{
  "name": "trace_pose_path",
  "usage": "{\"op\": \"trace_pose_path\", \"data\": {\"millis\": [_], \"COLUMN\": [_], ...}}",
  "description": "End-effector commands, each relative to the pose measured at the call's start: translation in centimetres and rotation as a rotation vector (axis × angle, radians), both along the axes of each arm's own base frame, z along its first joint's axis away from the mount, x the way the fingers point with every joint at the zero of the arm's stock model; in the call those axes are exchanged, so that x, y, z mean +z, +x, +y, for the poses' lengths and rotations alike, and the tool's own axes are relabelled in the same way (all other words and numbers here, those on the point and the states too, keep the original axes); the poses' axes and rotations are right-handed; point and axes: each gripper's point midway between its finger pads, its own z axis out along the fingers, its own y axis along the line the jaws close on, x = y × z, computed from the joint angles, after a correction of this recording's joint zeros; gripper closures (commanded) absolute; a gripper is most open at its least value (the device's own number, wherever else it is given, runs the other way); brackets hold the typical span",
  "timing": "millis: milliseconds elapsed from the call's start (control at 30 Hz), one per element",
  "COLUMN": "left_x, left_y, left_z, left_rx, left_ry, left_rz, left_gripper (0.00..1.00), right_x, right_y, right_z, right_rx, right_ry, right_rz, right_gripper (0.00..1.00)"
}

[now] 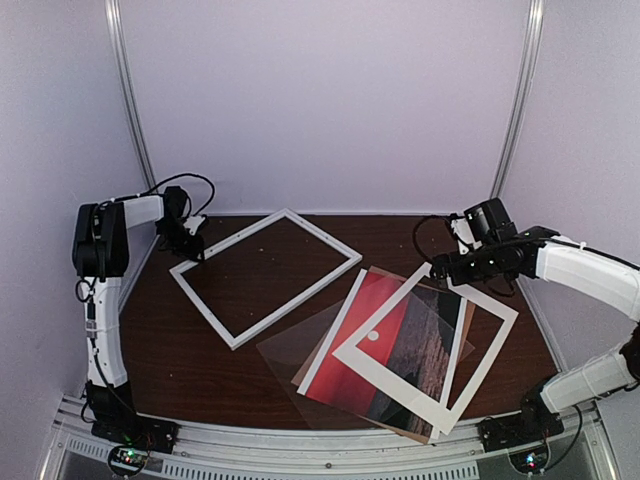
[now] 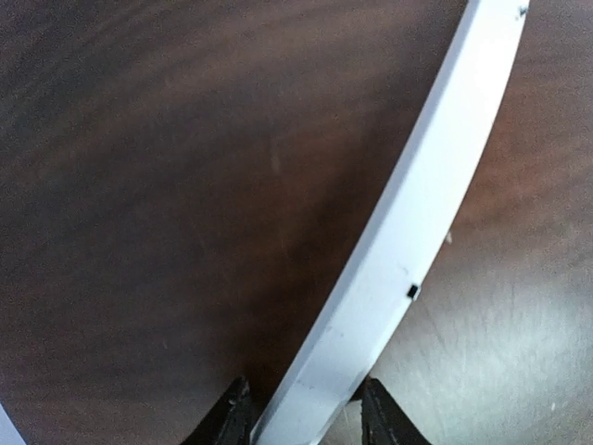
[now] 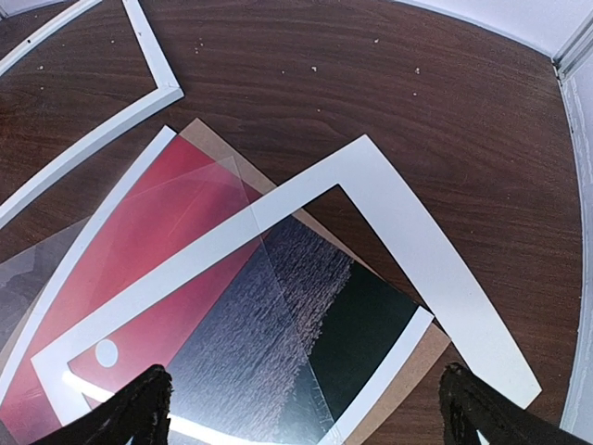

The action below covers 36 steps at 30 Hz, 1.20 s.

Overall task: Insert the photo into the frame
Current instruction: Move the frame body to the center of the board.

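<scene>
Two end effectors, only one on anything.

Left end effector (image 2: 310, 419): jaws straddle one rail of the frame (image 2: 417, 232) at its far-left corner, fingertips close on both sides. Can't tell if it's actually pinching yet. The rail looks flat on the tabletop (image 1: 200, 350), not lifted.

Right end effector (image 3: 310, 413): jaws wide open, holding nothing, hanging above the far-right edge of the pile and looking down on it.

Outward from there:
- Frame (image 1: 296, 302) sits far left, turned diagonal, nothing inside it but bare wood.
- Photo (image 1: 390, 340) is near right, well apart from the frame's opening, in a loose skewed pile.
- Mat (image 1: 472, 297) lies on top of the photo, with the sun showing through its window.
- Clear sheet (image 1: 285, 355) sticks out on the pile's left; the right wrist view shows one edge crossing the photo, so exact layer order is unclear.
- Board (image 3: 199, 134) peeks out brown under the far corner.

Progress: looks early. Parts are laid out, nothing is loaded. My read is the frame is being grabbed for positioning. Left to do: clear the mat off the photo, move the photo over and seat it in the frame.

Writing: none readable. Only a small dark mark on the frame's edge in the left wrist view.
</scene>
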Motion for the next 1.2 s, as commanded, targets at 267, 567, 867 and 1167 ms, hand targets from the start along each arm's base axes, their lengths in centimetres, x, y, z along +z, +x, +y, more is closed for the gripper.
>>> {"op": "trace_pose_path", "data": {"millis": [267, 567, 867, 1167], "left_x": [1.9, 3.9, 8.8, 6.6], "left_y": [-12.4, -18.4, -15.4, -9.8], "left_z": [2.4, 3.2, -1.3, -3.0], "left_rx": [0.099, 0.146, 0.143, 0.085], "left_ry": [0.199, 0.221, -0.053, -0.036], "left_rz": [0.194, 0.239, 0.040, -0.017], "left_gripper": [0.65, 0.69, 0.38, 0.28], "right_x": [-0.7, -4.0, -5.6, -8.0], "right_y": [-0.9, -1.4, -4.1, -8.3], "right_z": [0.7, 1.2, 7.9, 13.3], "right_rx": [-0.005, -0.020, 0.180, 0.345], "right_ry": [0.071, 0.059, 0.073, 0.050], "right_rz": [0.017, 0.155, 0.216, 0.290], "right_gripper": [0.00, 0.00, 0.00, 0.02]}}
